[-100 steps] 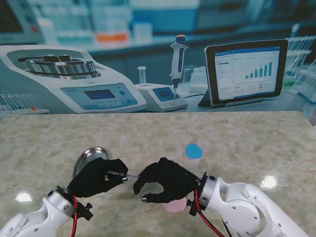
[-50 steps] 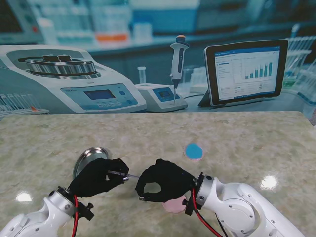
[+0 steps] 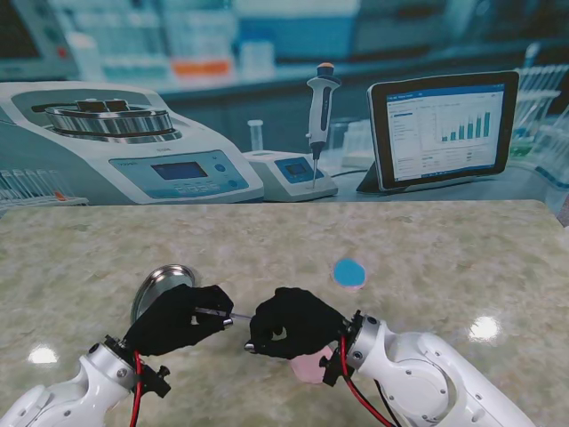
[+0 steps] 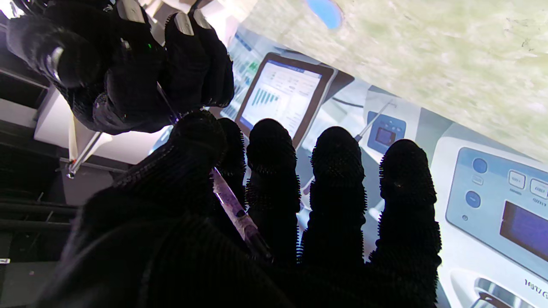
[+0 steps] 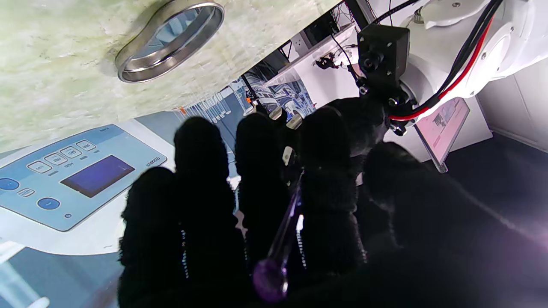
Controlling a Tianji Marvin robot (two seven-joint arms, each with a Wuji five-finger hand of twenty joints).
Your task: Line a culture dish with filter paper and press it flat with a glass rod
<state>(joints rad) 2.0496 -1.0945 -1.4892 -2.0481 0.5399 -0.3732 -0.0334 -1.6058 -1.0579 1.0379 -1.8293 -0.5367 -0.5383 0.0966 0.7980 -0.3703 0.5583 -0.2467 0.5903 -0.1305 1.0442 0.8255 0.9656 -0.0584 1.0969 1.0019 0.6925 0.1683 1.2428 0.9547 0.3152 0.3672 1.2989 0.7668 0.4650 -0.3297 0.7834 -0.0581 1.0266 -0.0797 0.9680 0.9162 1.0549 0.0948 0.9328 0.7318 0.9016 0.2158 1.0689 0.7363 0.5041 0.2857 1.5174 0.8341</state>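
Both black-gloved hands meet over the near edge of the marbled table (image 3: 444, 249), joined by a thin glass rod (image 3: 236, 316) that spans the gap between them. The left hand (image 3: 175, 320) has its fingers curled around one end; its wrist view shows the clear rod (image 4: 233, 207) running between thumb and index finger. The right hand (image 3: 293, 322) is closing on the other end – in its wrist view the rod (image 5: 284, 233) passes between the fingers and ends in a rounded purple-tinted tip close to the lens.

The culture dish (image 3: 160, 286), a shallow round metal-rimmed dish, lies on the table just beyond the left hand, touching neither hand; it shows with its glassy bottom in the right wrist view (image 5: 171, 40). A blue filter paper disc (image 3: 349, 271) lies flat farther from me and to the right, well apart from the dish. A pink disc (image 3: 313, 366) peeks out from under the right wrist.

Behind the table stands a printed lab backdrop – a centrifuge (image 3: 124, 142), a pipette (image 3: 320, 116) and a tablet with a bar chart (image 3: 442, 129). The small lettering on the centrifuge panel is too blurred to read
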